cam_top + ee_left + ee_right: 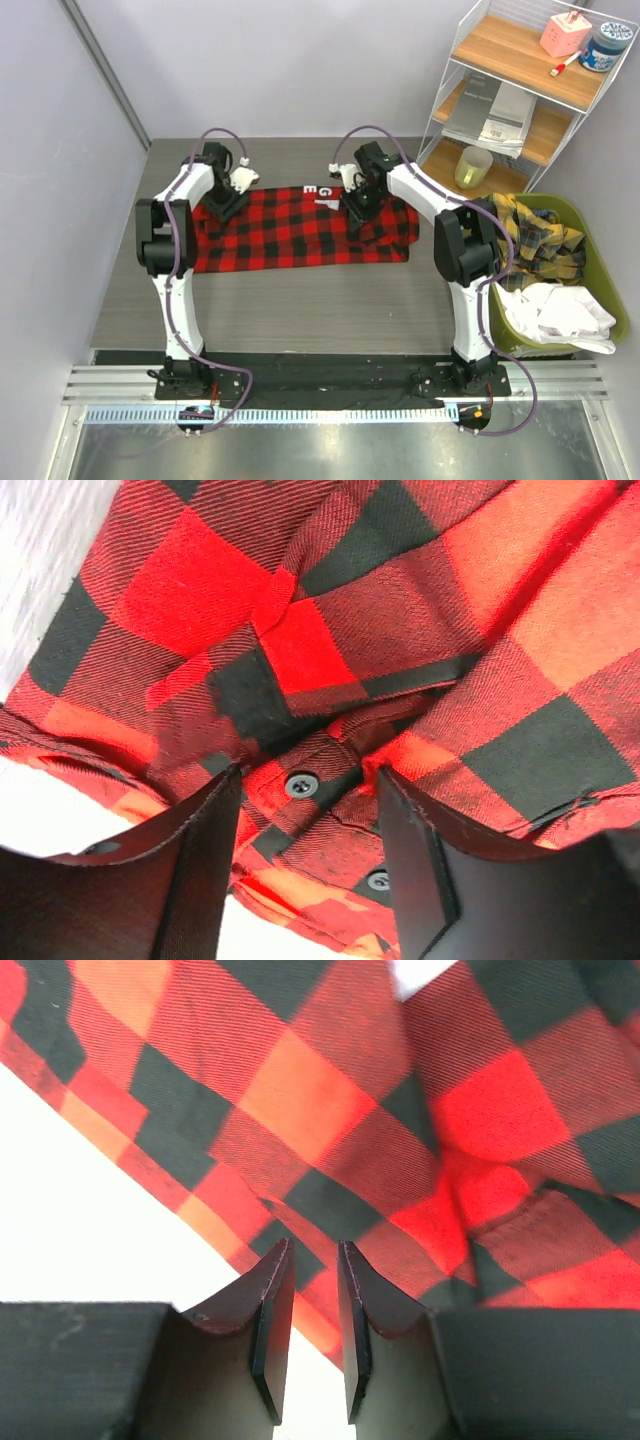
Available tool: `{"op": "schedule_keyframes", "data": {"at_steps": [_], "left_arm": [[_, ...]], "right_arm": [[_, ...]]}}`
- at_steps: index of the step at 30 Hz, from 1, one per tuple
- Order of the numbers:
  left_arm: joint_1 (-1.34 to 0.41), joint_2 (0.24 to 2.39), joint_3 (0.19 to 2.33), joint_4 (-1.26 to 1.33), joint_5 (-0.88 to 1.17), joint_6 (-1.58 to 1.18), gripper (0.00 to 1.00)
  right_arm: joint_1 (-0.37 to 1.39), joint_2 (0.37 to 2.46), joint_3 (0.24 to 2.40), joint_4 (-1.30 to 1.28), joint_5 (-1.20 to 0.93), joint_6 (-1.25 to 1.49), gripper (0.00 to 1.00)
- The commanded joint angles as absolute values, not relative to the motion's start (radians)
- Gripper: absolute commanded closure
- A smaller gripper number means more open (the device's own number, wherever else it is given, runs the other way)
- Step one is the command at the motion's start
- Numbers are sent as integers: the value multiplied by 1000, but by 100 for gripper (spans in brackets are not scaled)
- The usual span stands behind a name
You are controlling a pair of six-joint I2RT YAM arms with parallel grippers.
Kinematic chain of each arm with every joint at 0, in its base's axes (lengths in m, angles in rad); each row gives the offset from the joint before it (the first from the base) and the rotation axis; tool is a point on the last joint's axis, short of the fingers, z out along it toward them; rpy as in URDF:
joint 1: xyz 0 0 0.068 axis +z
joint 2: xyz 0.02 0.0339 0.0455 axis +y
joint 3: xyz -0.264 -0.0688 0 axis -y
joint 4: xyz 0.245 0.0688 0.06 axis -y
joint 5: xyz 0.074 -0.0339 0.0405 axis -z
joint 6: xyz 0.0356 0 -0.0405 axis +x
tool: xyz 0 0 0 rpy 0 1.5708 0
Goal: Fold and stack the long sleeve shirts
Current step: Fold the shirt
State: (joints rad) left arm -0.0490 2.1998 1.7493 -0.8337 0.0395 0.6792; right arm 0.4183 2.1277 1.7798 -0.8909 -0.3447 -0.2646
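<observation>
— Since both arms reach to its far edge, is the red-and-black checked flannel shirt (300, 228) being readied for a fold?

— Likely. It lies flat across the grey wood-grain tabletop (300, 300). Over a buttoned placket the left fingers (200, 880) stand spread. At the hem the right fingers (270, 1330) nearly meet, but I cannot tell whether they grip it. White letters (314, 190) show at the far edge.

1. Top external: fixed high behind the arm bases, facing down and forward; distant, taking in the whole table (300, 300).
2. Left wrist: looks past the left gripper (310, 778), very near the shirt (330, 610).
3. Right wrist: looks past the right gripper (315, 1248), equally near, at the shirt's edge.
4. Shared by all views: the shirt.
</observation>
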Motion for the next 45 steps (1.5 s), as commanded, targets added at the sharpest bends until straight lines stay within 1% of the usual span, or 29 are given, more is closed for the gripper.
{"op": "schedule_keyframes", "data": {"at_steps": [1,4,7,8,9,11,12,14,18,21,22,24,25,27,28,30,31,32,34,35,36,38,39,40,41,42,43,44,45], "left_arm": [[49,2177,1634,-868,-115,700,45],[106,2126,1488,-887,-129,646,47],[115,1995,1347,-880,-72,608,45],[114,1930,1332,-906,-43,589,44],[114,1904,1330,-929,42,565,43],[115,1828,1347,-968,107,509,41],[120,1804,1351,-991,177,503,39],[118,1747,1359,-992,222,482,37],[133,1620,1358,-959,310,480,30],[169,1536,1339,-901,422,498,26],[178,1514,1333,-882,493,514,25],[212,1471,1316,-852,558,532,21],[222,1429,1309,-812,628,534,20],[235,1395,1266,-770,669,551,6],[235,1376,1247,-746,670,552,0],[233,1384,1229,-742,650,583,0],[233,1400,1242,-783,658,709,0],[227,1458,1261,-910,675,792,0],[195,1535,1326,-1026,661,956,0],[180,1598,1336,-1051,634,963,0],[169,1620,1336,-1022,586,951,0],[149,1637,1289,-954,569,914,0],[134,1638,1266,-875,513,916,0],[85,1637,1212,-839,476,923,0],[52,1635,1185,-803,425,955,0],[26,1634,1158,-735,337,971,0],[-42,1640,1107,-703,283,980,0],[-69,1647,1086,-681,240,1006,0],[-92,1678,1069,-672,201,1018,0]], "right_arm": [[420,2138,1879,-913,-327,-284,71],[448,2119,1873,-914,-337,-285,71],[492,2120,1830,-871,-327,-291,71],[503,2135,1839,-874,-318,-290,71],[517,2178,1851,-880,-287,-288,73],[522,2221,1905,-905,-255,-288,76],[520,2242,1922,-910,-230,-287,80],[514,2282,1960,-910,-166,-296,81],[505,2344,2034,-933,-74,-342,83],[486,2401,2077,-920,-6,-376,86],[467,2416,2112,-896,-5,-377,86],[451,2483,2172,-879,70,-400,86],[446,2511,2268,-874,87,-413,86],[437,2617,2383,-864,136,-451,86],[436,2656,2495,-847,150,-466,86],[437,2710,2571,-821,176,-492,86],[439,2704,2571,-763,186,-512,86],[439,2688,2550,-724,187,-514,85],[439,2591,2455,-616,184,-483,84],[439,2550,2427,-592,172,-465,81],[437,2513,2405,-575,128,-448,80],[439,2412,2350,-551,89,-382,76],[439,2384,2336,-552,66,-364,75],[437,2326,2301,-561,17,-348,72],[439,2300,2281,-568,14,-318,67],[437,2269,2260,-569,-29,-298,64],[439,2225,2214,-569,-52,-282,61],[440,2203,2195,-569,-54,-244,56],[439,2186,2178,-571,-48,-218,56]]}}
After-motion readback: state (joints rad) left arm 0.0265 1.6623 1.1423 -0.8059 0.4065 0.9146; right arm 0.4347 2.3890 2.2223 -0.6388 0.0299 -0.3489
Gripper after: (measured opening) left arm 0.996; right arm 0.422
